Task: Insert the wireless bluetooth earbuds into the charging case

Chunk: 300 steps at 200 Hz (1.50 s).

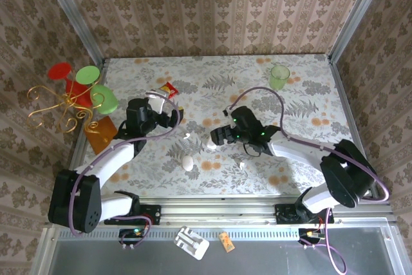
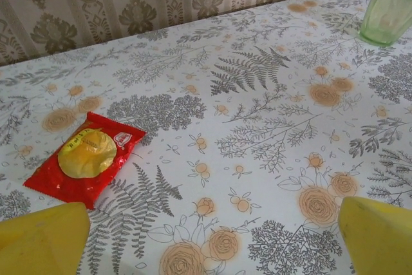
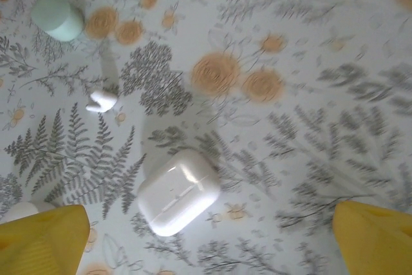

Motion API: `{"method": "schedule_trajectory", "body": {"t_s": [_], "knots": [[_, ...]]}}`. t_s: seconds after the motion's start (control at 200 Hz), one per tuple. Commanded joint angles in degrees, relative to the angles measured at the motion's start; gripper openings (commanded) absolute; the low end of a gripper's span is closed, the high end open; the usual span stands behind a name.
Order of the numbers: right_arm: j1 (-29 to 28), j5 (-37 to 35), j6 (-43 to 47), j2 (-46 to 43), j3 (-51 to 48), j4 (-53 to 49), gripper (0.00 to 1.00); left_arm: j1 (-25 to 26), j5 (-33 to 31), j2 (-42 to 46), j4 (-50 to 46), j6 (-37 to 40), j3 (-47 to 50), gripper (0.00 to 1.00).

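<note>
White earbud (image 3: 102,101) blurry nr charging case (image 3: 179,191).

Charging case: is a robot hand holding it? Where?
Nothing is held. The charging case lies free on the table under the open right gripper; the left gripper is open too.

1. table (image 1: 302,94) with a pale fern-and-flower cloth.
2. red plastic snack packet (image 2: 87,158) and translucent green cup (image 2: 388,9), well apart.
3. white rounded plastic charging case (image 3: 179,191) near a tiny white earbud (image 3: 102,100) and pale green short cylinder.
</note>
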State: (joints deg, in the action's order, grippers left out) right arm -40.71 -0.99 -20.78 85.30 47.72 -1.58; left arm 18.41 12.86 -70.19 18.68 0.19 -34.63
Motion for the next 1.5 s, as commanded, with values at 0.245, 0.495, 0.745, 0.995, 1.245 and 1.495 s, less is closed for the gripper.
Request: {"method": "schedule_trajectory", "body": {"t_s": [0.245, 0.495, 0.745, 0.995, 1.245, 1.495], "knots": [[-9.1, -13.86, -23.56, 14.62, 14.98, -17.48, 0.81, 0.38, -4.61, 4.52, -1.41, -1.43, 1.58, 1.0], [-11.95, -20.94, -31.07, 25.5, 27.85, -31.61, 0.77, 0.3, -8.65, 7.06, -3.09, -0.46, 2.95, 1.0], [-11.95, -19.89, -32.83, 27.4, 28.04, -31.2, 0.69, 0.17, -9.42, 8.4, -3.5, 0.15, 3.61, 1.0], [-11.47, -19.89, -32.89, 28.82, 28.48, -31.46, 0.57, 0.23, -9.25, 7.29, -2.58, 0.09, 3.69, 1.0], [-10.51, -18.63, -27.32, 27.08, 24.85, -26.78, 0.42, 0.26, -7.8, 5.79, -2.28, 0.21, 3.02, 1.0], [-8.88, -15.59, -3.8, 17.1, 14.07, -12.95, 0.36, 0.23, -3.94, 5.73, -4.32, -0.23, 0.85, 1.0]]}}
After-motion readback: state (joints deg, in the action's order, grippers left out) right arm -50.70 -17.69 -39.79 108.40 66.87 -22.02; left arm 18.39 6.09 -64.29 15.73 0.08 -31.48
